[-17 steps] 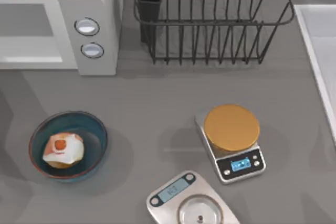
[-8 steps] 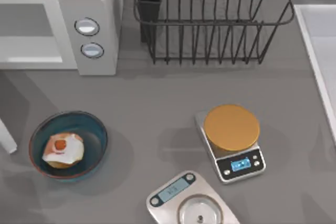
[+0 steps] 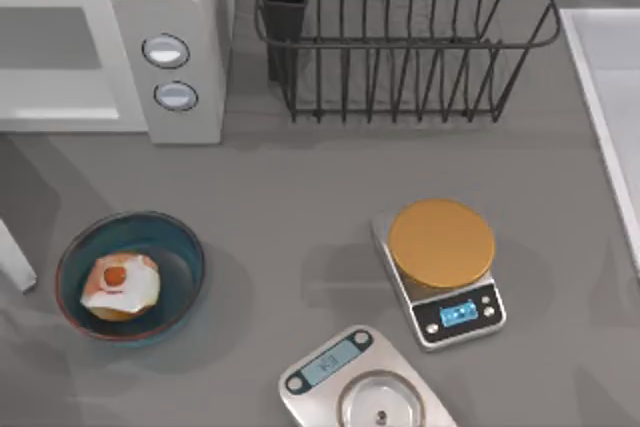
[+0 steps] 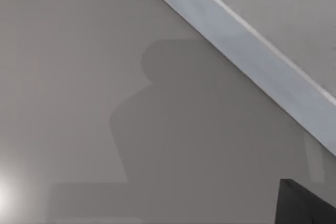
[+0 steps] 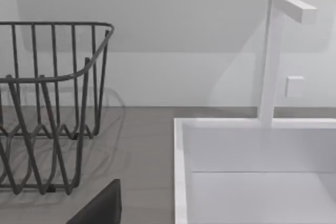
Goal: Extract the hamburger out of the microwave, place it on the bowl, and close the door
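Observation:
The hamburger (image 3: 118, 285), an orange-tan bun in white wrapping with a red spot on top, lies inside the blue bowl (image 3: 190, 247) at the table's front left. The white microwave (image 3: 170, 7) stands at the back left, its pale cavity showing. A narrow white edge of the door (image 3: 12, 259) pokes in at the far left, beside the bowl. In the left wrist view a flat grey surface fills most of the view, a pale flat strip (image 4: 247, 51) running diagonally across; a dark part of my left gripper (image 4: 307, 203) shows at the corner. A dark part of my right gripper (image 5: 100, 205) shows near the rack.
A black wire dish rack (image 3: 400, 37) stands at the back centre. A gold-topped scale (image 3: 445, 267) and a steel scale (image 3: 365, 387) sit front right of the bowl. A white sink (image 3: 610, 97) runs along the right edge, with its basin (image 5: 252, 150) and faucet (image 5: 273, 51).
The white door edge has come into the top view at the far left and shifted slightly inward. The hamburger and bowl have not moved.

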